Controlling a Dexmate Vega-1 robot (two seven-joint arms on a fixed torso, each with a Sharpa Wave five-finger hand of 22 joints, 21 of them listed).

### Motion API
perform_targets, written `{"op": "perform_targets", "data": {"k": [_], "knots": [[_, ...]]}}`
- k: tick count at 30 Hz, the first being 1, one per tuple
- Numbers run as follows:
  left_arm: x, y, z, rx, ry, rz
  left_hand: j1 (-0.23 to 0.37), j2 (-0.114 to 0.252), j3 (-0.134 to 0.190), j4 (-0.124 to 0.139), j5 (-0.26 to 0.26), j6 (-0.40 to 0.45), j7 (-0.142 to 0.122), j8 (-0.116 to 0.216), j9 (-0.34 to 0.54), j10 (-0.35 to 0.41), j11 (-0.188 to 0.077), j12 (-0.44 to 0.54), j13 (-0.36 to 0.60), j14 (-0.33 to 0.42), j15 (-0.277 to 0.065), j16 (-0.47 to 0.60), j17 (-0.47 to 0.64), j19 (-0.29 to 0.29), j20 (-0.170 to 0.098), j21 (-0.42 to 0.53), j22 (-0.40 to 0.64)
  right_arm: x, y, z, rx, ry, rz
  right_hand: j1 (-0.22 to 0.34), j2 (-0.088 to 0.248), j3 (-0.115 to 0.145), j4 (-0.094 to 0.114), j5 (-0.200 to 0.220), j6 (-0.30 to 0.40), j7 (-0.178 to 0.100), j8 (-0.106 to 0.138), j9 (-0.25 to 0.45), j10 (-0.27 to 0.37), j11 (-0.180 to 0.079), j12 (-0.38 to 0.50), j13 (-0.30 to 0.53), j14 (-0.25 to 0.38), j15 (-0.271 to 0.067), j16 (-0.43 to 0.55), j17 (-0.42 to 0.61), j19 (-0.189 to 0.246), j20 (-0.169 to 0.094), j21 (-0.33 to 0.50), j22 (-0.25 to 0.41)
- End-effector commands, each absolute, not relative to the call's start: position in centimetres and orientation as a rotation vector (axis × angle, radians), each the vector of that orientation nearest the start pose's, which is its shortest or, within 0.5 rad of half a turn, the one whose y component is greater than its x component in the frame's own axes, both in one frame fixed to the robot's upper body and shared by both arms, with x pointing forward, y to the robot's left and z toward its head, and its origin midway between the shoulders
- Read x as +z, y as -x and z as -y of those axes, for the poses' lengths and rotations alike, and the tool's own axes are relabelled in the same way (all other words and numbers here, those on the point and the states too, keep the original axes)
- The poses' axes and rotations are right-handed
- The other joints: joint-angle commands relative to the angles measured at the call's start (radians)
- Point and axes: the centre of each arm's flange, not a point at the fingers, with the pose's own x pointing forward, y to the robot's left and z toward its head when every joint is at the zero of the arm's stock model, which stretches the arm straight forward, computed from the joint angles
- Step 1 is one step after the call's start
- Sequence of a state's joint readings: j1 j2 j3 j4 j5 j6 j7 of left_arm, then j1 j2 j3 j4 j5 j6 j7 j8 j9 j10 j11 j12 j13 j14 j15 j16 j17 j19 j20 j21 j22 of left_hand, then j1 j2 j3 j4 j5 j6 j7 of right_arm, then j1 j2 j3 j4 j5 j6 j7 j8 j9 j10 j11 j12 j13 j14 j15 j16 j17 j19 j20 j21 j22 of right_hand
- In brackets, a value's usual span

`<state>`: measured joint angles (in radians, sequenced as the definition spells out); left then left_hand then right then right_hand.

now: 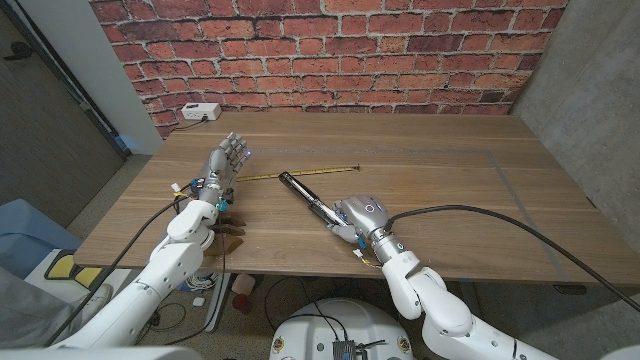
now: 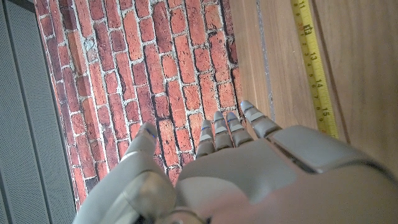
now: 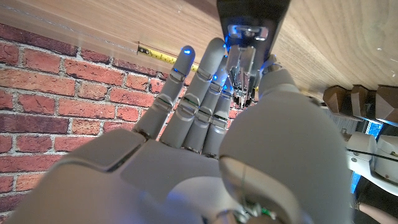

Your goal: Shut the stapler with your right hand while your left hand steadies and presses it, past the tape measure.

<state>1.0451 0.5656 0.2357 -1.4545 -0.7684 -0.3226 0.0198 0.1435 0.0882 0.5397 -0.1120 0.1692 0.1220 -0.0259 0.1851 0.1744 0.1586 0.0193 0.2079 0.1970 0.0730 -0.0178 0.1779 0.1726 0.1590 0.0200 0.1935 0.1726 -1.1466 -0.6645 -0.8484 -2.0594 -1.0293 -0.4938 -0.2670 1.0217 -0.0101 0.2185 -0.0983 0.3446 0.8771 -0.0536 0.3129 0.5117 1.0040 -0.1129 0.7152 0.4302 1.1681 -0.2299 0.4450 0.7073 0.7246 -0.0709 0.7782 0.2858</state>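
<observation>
A black and silver stapler (image 1: 305, 195) lies swung open in a long line on the wooden table (image 1: 450, 170), running from the middle toward my right hand (image 1: 362, 215). That hand covers the stapler's near end. In the right wrist view the stapler (image 3: 252, 15) and its metal staple channel sit between the thumb and the stretched fingers of my right hand (image 3: 205, 137). A yellow tape measure strip (image 1: 300, 173) (image 2: 314, 68) (image 3: 158, 55) lies just behind the stapler's far tip. My left hand (image 1: 225, 165) (image 2: 261, 168) stands to the left of both, fingers straight, holding nothing.
A white power box (image 1: 200, 112) with a cable sits at the table's back left corner against the brick wall (image 1: 330, 50). A thin grey line (image 1: 505, 180) is marked across the right part of the table.
</observation>
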Motion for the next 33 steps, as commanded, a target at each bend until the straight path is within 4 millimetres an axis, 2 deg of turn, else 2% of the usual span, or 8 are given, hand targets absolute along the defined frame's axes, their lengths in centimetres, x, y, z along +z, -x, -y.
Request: {"op": "perform_targets", "data": {"k": [1, 8, 19, 27, 28, 29, 31, 33], "knots": [[-6.2, -61.4, -33.8, -0.144, 0.166, 0.587, -0.008, -0.006, 0.002, -0.010, 0.004, 0.011, -0.026, 0.006, 0.003, -0.001, 0.003, 0.006, 0.002, -0.006, 0.003, 0.000, 0.001, 0.003, 0.029, 0.005, 0.003, -12.4, -47.0, 8.3, -0.114, 1.479, 0.805, 0.149, 0.161, 0.066, -0.059, 0.003, 0.003, -0.002, -0.003, 0.003, 0.028, -0.039, 0.004, 0.002, -0.003, -0.003, -0.009, 0.007, -0.007, -0.024, 0.014, 0.003], [-6.2, -61.0, -33.7, -0.153, 0.174, 0.600, -0.005, -0.009, 0.002, -0.015, 0.005, 0.019, -0.012, 0.007, 0.004, -0.001, 0.003, 0.007, 0.003, -0.008, -0.005, 0.000, 0.001, 0.010, -0.009, 0.006, 0.002, -12.0, -46.8, 8.4, -0.112, 1.492, 0.804, 0.149, 0.161, 0.069, -0.059, 0.001, 0.003, -0.004, -0.005, 0.004, 0.024, -0.036, 0.002, 0.001, -0.005, -0.003, -0.013, 0.012, -0.013, -0.025, 0.022, 0.003], [-6.3, -60.8, -32.4, -0.164, 0.202, 0.606, -0.002, -0.014, 0.002, -0.021, 0.005, 0.048, -0.033, 0.013, 0.006, 0.003, -0.003, 0.009, 0.004, -0.014, -0.001, 0.001, 0.001, -0.007, 0.037, -0.002, 0.002, -11.0, -46.6, 9.4, -0.119, 1.511, 0.809, 0.147, 0.161, 0.074, -0.058, -0.003, 0.003, -0.004, -0.008, 0.005, 0.024, -0.037, 0.001, -0.002, -0.007, -0.003, -0.020, 0.021, -0.020, -0.025, 0.037, 0.002], [-6.1, -60.9, -30.9, -0.180, 0.231, 0.608, -0.001, -0.020, 0.000, -0.025, 0.004, 0.053, -0.019, 0.011, 0.007, 0.011, -0.003, 0.013, 0.005, 0.010, 0.012, 0.010, 0.003, 0.020, 0.038, 0.008, 0.003, -10.1, -46.2, 10.4, -0.112, 1.526, 0.815, 0.146, 0.161, 0.077, -0.059, -0.006, 0.003, -0.004, -0.010, 0.006, 0.021, -0.037, -0.001, -0.003, -0.003, -0.003, -0.023, 0.028, -0.023, -0.026, 0.049, 0.001], [-6.0, -60.8, -30.7, -0.180, 0.229, 0.599, -0.001, -0.021, 0.000, -0.025, 0.004, 0.053, -0.019, 0.010, 0.007, 0.009, -0.002, 0.012, 0.005, 0.011, 0.016, 0.010, 0.003, 0.024, 0.059, 0.009, 0.003, -10.0, -46.2, 10.5, -0.110, 1.528, 0.815, 0.145, 0.161, 0.078, -0.059, -0.006, 0.003, -0.004, -0.010, 0.006, 0.020, -0.037, -0.001, -0.003, -0.003, -0.003, -0.024, 0.029, -0.024, -0.026, 0.050, 0.001], [-5.9, -60.7, -30.6, -0.185, 0.227, 0.579, -0.009, -0.029, -0.006, -0.023, 0.003, 0.055, -0.033, 0.007, 0.009, 0.005, -0.012, 0.014, 0.009, 0.030, 0.089, 0.014, 0.007, 0.047, 0.178, 0.014, 0.006, -9.9, -46.2, 10.6, -0.108, 1.529, 0.815, 0.145, 0.160, 0.078, -0.059, -0.006, 0.003, -0.004, -0.010, 0.006, 0.022, -0.037, -0.001, -0.004, -0.003, -0.003, -0.024, 0.029, -0.024, -0.026, 0.051, 0.001], [-5.8, -60.6, -30.3, -0.182, 0.224, 0.576, -0.021, -0.041, -0.015, -0.021, 0.003, 0.045, -0.051, 0.003, 0.009, -0.001, -0.020, 0.014, 0.011, 0.105, 0.164, 0.034, 0.009, 0.084, 0.196, 0.025, 0.011, -9.7, -46.2, 10.9, -0.104, 1.535, 0.815, 0.145, 0.160, 0.079, -0.059, -0.007, 0.002, -0.004, -0.011, 0.007, 0.022, -0.037, -0.002, -0.006, -0.003, -0.003, -0.025, 0.031, -0.027, -0.026, 0.054, 0.001], [-5.6, -60.5, -30.0, -0.179, 0.222, 0.583, -0.023, -0.042, -0.016, -0.021, 0.004, 0.042, -0.050, 0.003, 0.010, -0.004, -0.021, 0.014, 0.012, 0.090, 0.142, 0.023, 0.009, 0.105, 0.197, 0.032, 0.014, -9.5, -46.2, 11.1, -0.105, 1.537, 0.821, 0.145, 0.160, 0.080, -0.059, -0.008, 0.003, -0.004, -0.011, 0.007, 0.021, -0.035, -0.001, -0.004, -0.003, -0.003, -0.026, 0.032, -0.028, -0.026, 0.056, 0.000]]}}
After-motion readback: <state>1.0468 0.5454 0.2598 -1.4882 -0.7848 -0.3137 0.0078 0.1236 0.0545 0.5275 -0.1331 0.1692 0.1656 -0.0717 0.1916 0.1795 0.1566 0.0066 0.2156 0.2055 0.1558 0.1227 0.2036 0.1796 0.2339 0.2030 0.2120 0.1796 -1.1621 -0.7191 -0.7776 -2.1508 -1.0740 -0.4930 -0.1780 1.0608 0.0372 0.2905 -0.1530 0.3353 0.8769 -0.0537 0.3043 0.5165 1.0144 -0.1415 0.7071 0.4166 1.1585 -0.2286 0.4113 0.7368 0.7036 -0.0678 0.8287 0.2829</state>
